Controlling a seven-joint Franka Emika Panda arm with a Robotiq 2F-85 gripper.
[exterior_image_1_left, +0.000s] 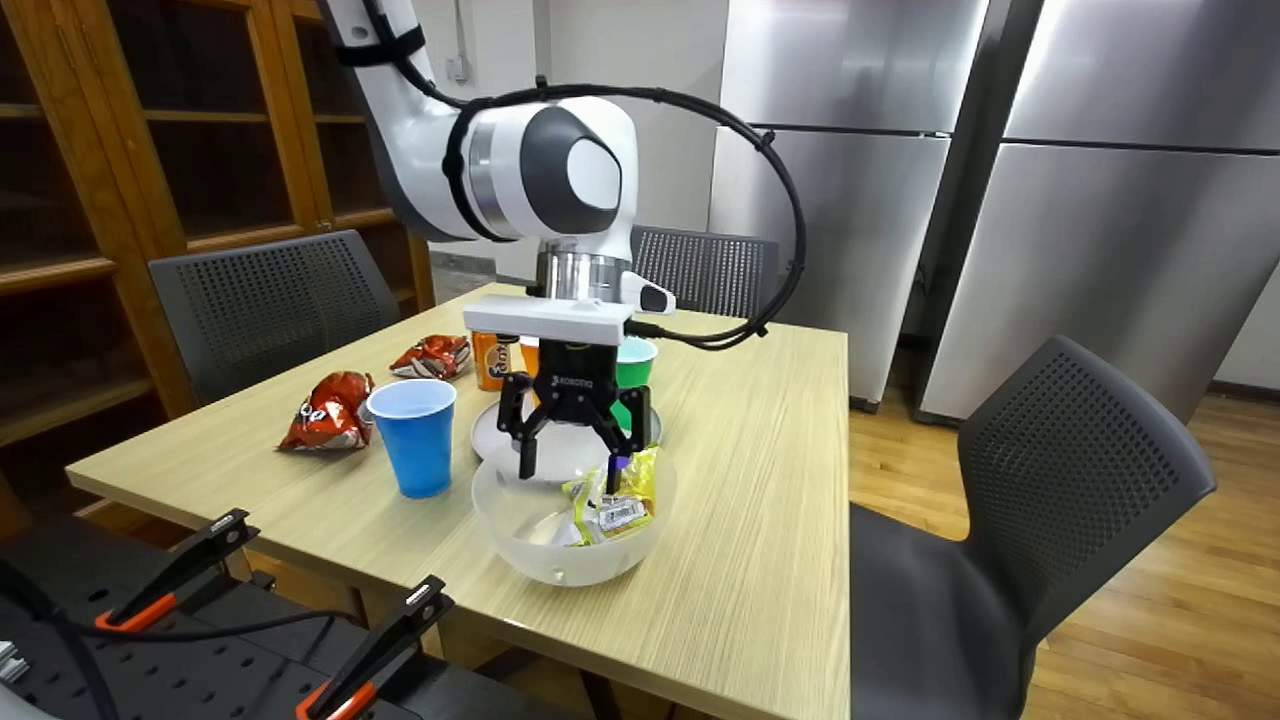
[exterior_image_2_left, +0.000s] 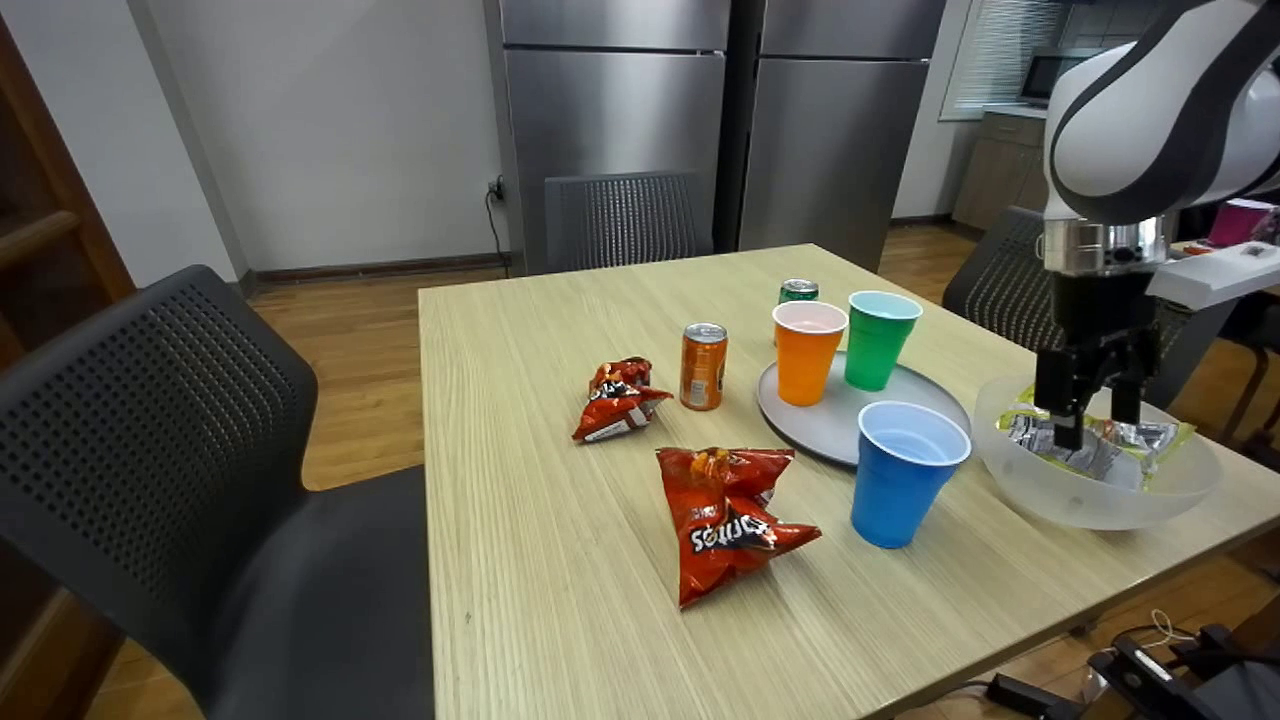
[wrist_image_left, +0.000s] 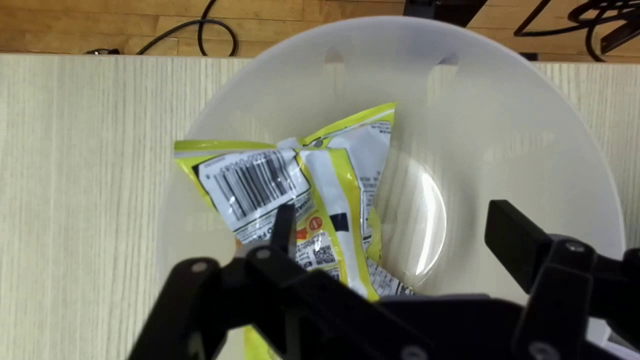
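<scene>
Your gripper (exterior_image_1_left: 569, 478) hangs over the bowl (exterior_image_1_left: 570, 570) at lower centre of an exterior view, jaws apart; the yellow bags (wrist_image_left: 325, 180), left of centre in the wrist view, lie unclamped inside it, bunched aside, probably because its curve props them

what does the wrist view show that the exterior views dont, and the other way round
Only the wrist view shows the QR code on the yellow bag. Only the exterior views show the blue cup, orange can and red bags. All share the yellow bag, the bowl it lies in and the open gripper.
</scene>
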